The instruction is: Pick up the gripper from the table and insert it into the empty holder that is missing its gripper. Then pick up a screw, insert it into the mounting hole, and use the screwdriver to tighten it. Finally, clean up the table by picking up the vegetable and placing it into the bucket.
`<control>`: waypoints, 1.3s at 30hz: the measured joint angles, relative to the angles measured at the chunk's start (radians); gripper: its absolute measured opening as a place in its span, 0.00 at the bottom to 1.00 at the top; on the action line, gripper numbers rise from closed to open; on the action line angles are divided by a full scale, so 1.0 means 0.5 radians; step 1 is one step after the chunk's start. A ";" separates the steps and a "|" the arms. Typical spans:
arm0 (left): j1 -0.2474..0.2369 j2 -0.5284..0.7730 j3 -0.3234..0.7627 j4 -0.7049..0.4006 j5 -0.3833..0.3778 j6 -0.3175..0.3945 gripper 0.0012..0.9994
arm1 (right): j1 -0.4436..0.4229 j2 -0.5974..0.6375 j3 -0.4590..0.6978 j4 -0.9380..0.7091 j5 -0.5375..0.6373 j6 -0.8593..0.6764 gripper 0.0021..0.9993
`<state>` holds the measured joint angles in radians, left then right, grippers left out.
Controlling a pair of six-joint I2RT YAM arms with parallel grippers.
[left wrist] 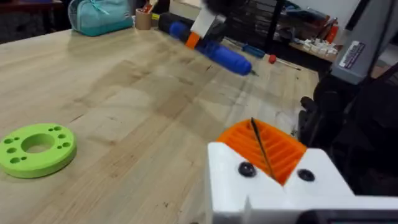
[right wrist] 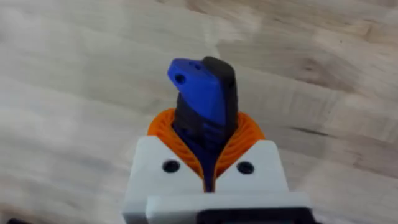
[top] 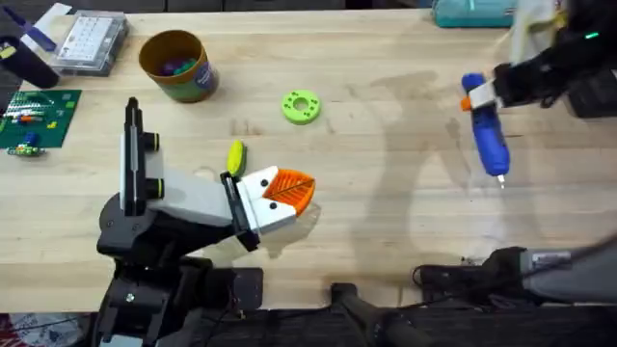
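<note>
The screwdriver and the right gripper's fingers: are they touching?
Touching. The right wrist view shows the screwdriver clamped between the orange pads of the right gripper, and overhead it hangs off the table.

The left gripper is raised, pads pressed together; the right gripper, seemingly raised, clamps the screwdriver between its pads.

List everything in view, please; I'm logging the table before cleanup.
screwdriver: 1, blue, held above the table's right side
vegetable: 1, yellow, centre-left
bucket: 1, yellow-orange, far left
ring: 1, lime green, centre
compartment box: 1, clear, far left corner
circuit board: 1, green, left edge
pouch: 1, teal, far right edge
left gripper: fingers shut, beside the vegetable
right gripper: fingers shut on the screwdriver
</note>
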<state>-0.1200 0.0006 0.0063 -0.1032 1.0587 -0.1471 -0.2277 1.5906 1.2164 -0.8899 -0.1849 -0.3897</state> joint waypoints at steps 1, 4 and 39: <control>0.000 0.000 0.000 0.000 0.001 0.000 0.01 | 0.007 -0.096 0.007 -0.048 -0.036 0.000 0.03; 0.000 0.000 0.000 0.000 0.000 0.001 0.01 | 0.051 -0.338 0.031 -0.141 -0.172 0.002 0.03; 0.000 0.000 0.000 -0.002 0.006 0.000 0.01 | 1.484 -1.143 -0.382 1.893 -1.074 0.821 0.03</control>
<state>-0.1200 0.0006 0.0063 -0.1040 1.0618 -0.1471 0.5143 1.0189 1.0251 0.0567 -0.7221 0.0210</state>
